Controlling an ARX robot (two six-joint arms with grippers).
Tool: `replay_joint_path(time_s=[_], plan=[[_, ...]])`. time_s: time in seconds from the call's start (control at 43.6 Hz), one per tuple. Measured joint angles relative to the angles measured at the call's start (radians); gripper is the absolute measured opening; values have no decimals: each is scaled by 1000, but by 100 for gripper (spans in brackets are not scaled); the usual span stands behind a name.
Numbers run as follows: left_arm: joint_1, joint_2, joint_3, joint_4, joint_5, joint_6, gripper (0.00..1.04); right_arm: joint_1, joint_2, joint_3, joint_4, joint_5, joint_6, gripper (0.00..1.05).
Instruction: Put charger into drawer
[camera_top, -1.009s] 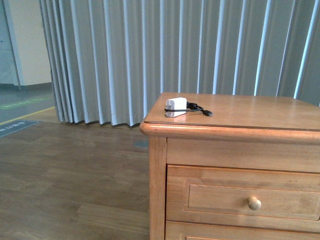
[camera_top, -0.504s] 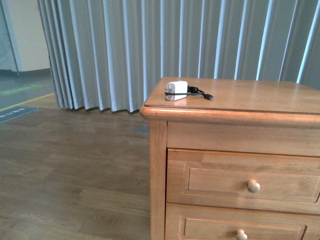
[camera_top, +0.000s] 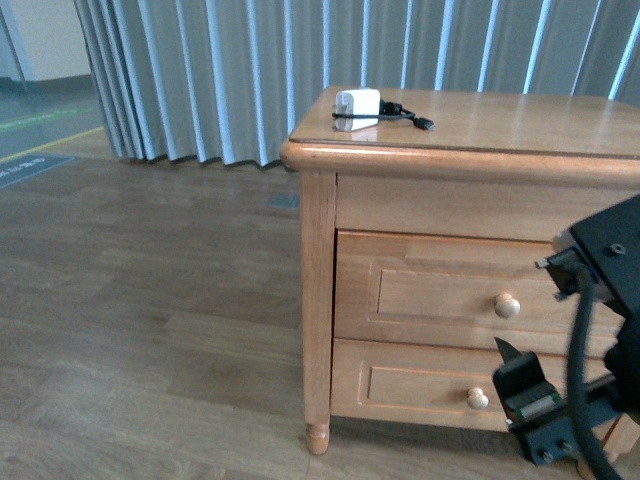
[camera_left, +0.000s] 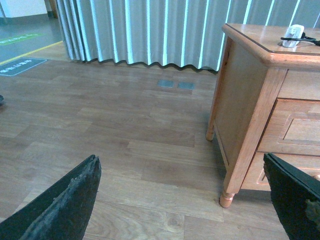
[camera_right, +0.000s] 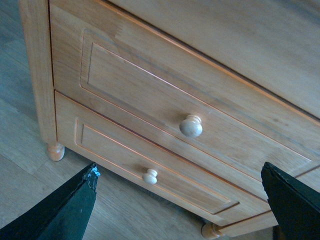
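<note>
Shows charger (camera_top: 357, 103) lying upper centre on the cabinet top (camera_top: 500, 115), drawer (camera_top: 440, 290) closed centre right, left gripper (camera_left: 180, 159) and right gripper (camera_right: 178, 167) both spread apart.

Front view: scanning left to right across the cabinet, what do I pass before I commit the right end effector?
cabinet's front leg → charger → lower drawer's knob → upper drawer's knob → right arm's black housing
</note>
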Motion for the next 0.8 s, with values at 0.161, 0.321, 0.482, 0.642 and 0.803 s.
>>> replay_joint_path(time_s=[0.161, 0.321, 0.482, 0.642, 0.803], plan=[[0, 0, 0, 0, 0, 0, 99, -3, 156, 115, 29, -3, 1, 96], [0, 0, 0, 0, 0, 0, 99, -18, 282, 230, 38, 5, 12, 96], [0, 0, 0, 0, 0, 0, 99, -58, 413, 364, 48, 36, 27, 96], [0, 0, 0, 0, 0, 0, 99, -89, 469, 417, 47, 29, 27, 96], [0, 0, 0, 0, 0, 0, 99, -104, 487, 428, 47, 27, 27, 96]])
